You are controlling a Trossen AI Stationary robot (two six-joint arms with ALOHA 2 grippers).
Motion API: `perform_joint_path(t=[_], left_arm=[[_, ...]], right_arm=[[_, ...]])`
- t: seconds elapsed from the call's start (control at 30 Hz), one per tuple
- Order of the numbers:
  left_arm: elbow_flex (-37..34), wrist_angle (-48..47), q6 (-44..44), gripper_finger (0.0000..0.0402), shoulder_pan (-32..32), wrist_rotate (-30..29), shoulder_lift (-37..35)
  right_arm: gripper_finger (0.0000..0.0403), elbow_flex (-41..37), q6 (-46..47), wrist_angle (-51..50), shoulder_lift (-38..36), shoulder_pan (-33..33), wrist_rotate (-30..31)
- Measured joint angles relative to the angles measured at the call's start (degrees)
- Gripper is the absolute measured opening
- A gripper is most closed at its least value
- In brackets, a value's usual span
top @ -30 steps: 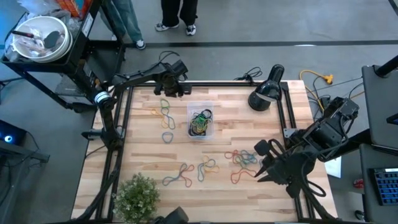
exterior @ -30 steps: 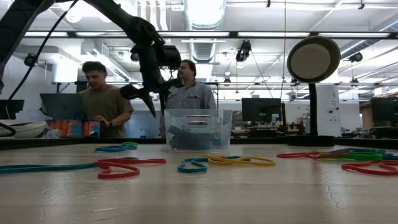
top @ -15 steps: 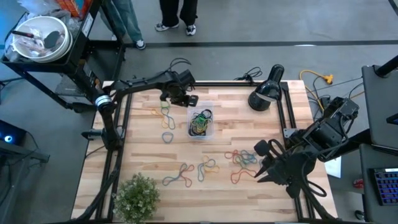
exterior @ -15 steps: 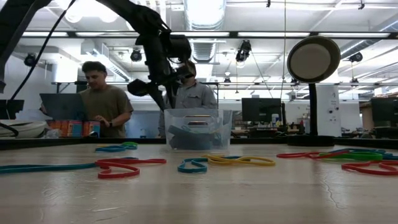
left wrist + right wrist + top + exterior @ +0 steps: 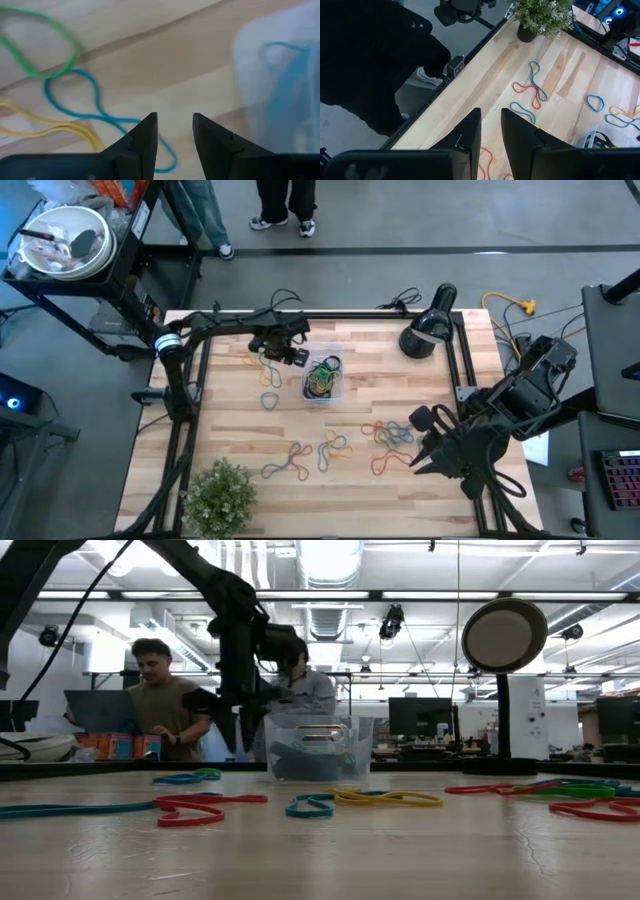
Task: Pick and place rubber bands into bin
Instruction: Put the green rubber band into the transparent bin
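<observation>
The bin (image 5: 322,375) is a small clear tub on the wooden table's far middle, with several rubber bands (image 5: 324,370) inside. It also shows in the low view (image 5: 318,747) and the left wrist view (image 5: 280,75). My left gripper (image 5: 289,352) is open and points down just left of the bin. In its wrist view (image 5: 175,135) it stands over a blue band (image 5: 95,107), beside a green band (image 5: 45,47) and a yellow band (image 5: 55,127). More loose bands (image 5: 392,438) lie flat toward the near edge. My right gripper (image 5: 425,442) is open and waits over the near right part.
A black desk lamp (image 5: 428,330) stands at the far right corner and a potted plant (image 5: 222,492) at the near left corner. Loose bands (image 5: 298,462) are scattered across the near half. People (image 5: 165,700) stand beyond the far edge. A white bowl (image 5: 62,240) sits on a cart off the table.
My left gripper has swung from the table's far edge toward the bin, then come toward the near edge and down. It now stands lower, just left of the bin, over the green, blue and yellow bands. The right arm has kept still.
</observation>
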Motion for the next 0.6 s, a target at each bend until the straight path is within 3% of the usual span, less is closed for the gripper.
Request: perform_joint_path(t=[0.6], left_arm=[[-7.4, -0.4, 3.9, 0.0107, 0.0, -4.8, 0.0]], right_arm=[[0.0068, 0.0, -0.3, 0.2, 0.0, 0.0, 0.0]])
